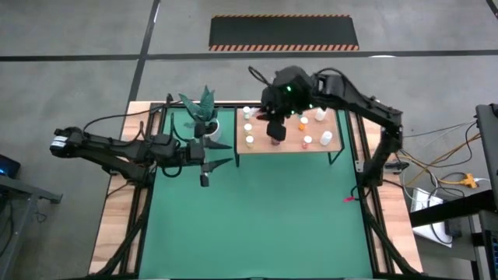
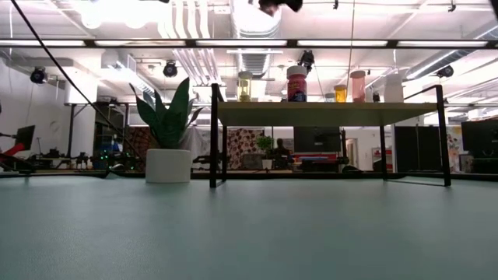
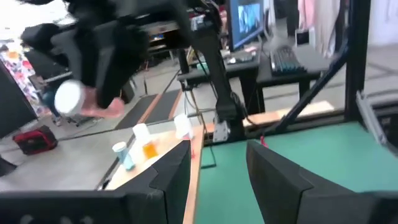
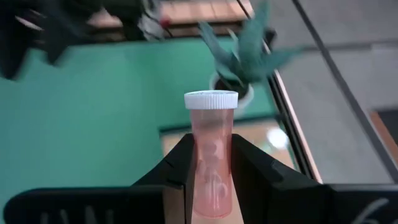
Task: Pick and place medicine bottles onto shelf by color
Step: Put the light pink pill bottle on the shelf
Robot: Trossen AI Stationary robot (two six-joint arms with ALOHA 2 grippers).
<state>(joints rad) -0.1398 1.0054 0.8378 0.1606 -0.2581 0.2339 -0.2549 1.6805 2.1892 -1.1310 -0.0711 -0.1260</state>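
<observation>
The shelf point(image 1: 311, 148) stands at the table's far middle, with several small white-capped medicine bottles upright on its board, among them a yellow one point(image 2: 245, 87), a larger magenta one point(image 2: 296, 84) and an orange one point(image 2: 341, 93). High above the shelf's left half, my right gripper point(image 4: 211, 155) is shut on a pink bottle point(image 4: 211, 168). My left gripper point(image 3: 217, 168) hangs open and level near the plant pot point(image 1: 208, 128), left of the shelf, with nothing between its fingers. My right gripper pinches the pink bottle's body point(image 4: 211, 186) between its two fingers, one on each side. The white cap point(image 4: 211, 99) sticks out past the fingertips. The fingers slant down from the far right, and the bottle is lifted clear of the shelf.
A white pot with a green plant point(image 2: 170, 148) stands on the green mat point(image 1: 257, 225) just left of the shelf's black legs point(image 2: 212, 136). The mat's near half is bare. Wooden strips point(image 1: 117, 225) run along the table's sides.
</observation>
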